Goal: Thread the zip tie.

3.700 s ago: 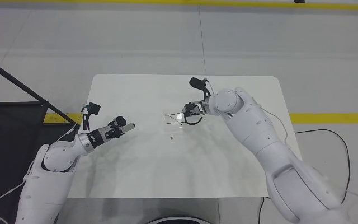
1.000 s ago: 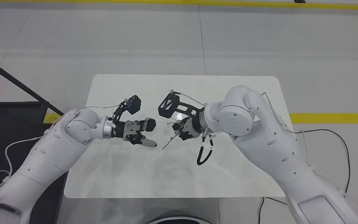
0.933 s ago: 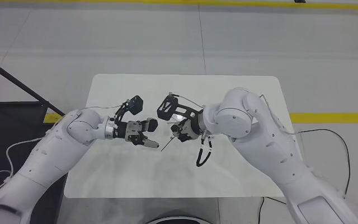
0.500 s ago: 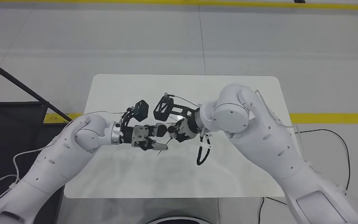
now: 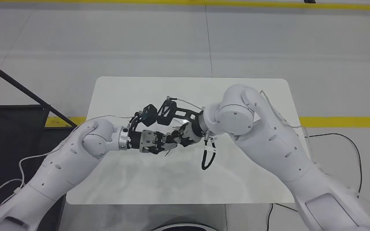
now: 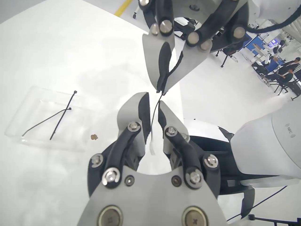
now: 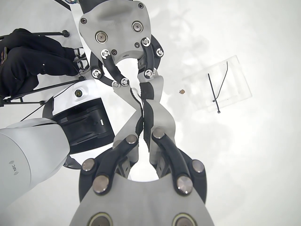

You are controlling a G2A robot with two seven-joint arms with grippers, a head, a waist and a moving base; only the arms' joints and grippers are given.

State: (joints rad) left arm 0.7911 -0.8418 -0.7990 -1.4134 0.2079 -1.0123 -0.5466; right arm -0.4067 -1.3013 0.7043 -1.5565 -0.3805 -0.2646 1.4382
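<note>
One camera overhead, one on each wrist.

Overhead: mounted above the arms, looking down from well off onto the whole white table and the floor past it. Left wrist: very near, facing along the left gripper straight at the right gripper, with a table edge and the room behind. Right wrist: just as near, facing the opposite way, down toward the tabletop. Shared by both wrist views: the two grippers tip to tip, the zip tie, the clear tray, the brown speck.

White table with clear tray, brown crumb
</note>
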